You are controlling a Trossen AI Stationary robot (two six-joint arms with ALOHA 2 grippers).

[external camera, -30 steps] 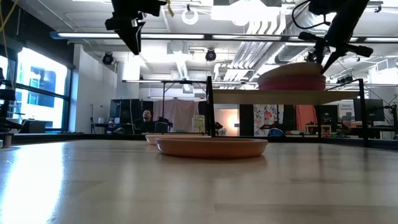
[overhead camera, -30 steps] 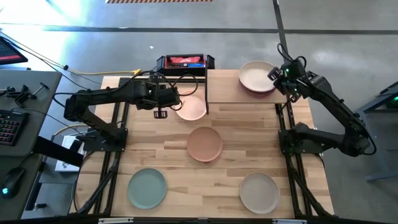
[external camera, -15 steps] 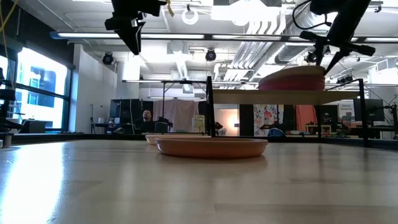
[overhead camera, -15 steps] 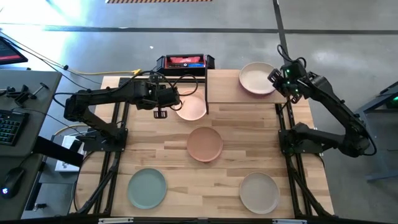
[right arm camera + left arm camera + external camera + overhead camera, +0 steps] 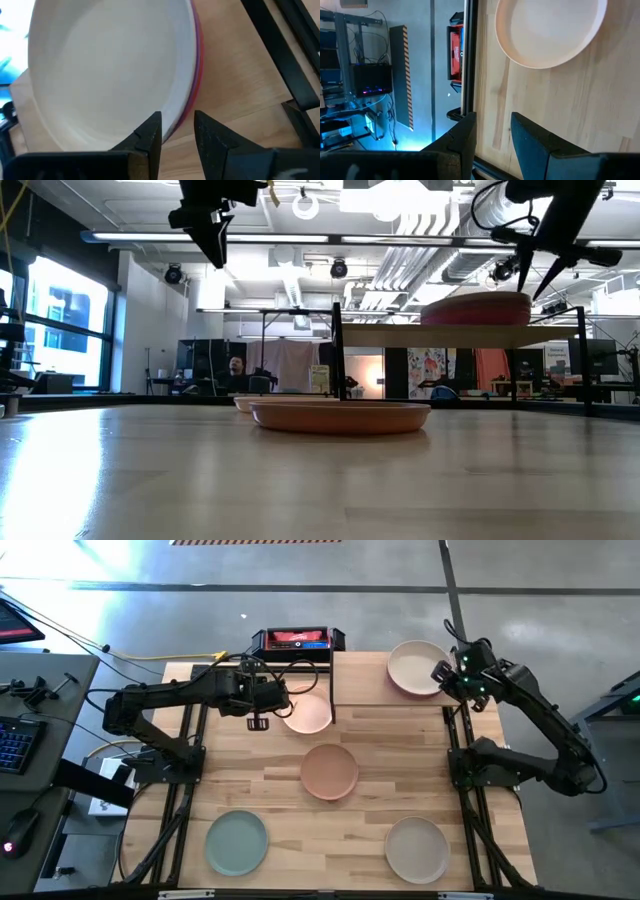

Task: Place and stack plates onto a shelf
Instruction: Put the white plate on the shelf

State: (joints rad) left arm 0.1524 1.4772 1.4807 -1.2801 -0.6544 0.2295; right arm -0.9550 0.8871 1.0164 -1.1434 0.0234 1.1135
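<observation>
The shelf (image 5: 410, 690) stands at the far right corner of the table (image 5: 260, 780), with a stack of plates on it: a cream plate (image 5: 413, 665) on top, and red and purple rims showing beneath it in the right wrist view (how many plates lie underneath cannot be told). The right gripper (image 5: 447, 677) sits just beside the right edge of that stack, above the shelf board; in the right wrist view its fingers (image 5: 150, 132) stand a little apart with the rim of the cream plate just ahead of them and nothing between them, so it has hold of nothing. In the low view the stack (image 5: 476, 309) lies flat on the shelf and the right gripper's tips hang just off its right side, clear of the plates. The left gripper (image 5: 258, 722) hovers above the table near the far edge, just left of the pale pink plate (image 5: 307, 713), which lies on the table just left of the shelf's left end. Its fingers (image 5: 465, 135) are parted and empty, with bare wood between them. Other plates lie on the table: a tan plate (image 5: 330, 770) at the centre, a mint green plate (image 5: 237, 842) near the front left corner, a beige-grey plate (image 5: 417, 849) near the front right corner. A red and black case (image 5: 297, 639) sits just beyond the far edge.
</observation>
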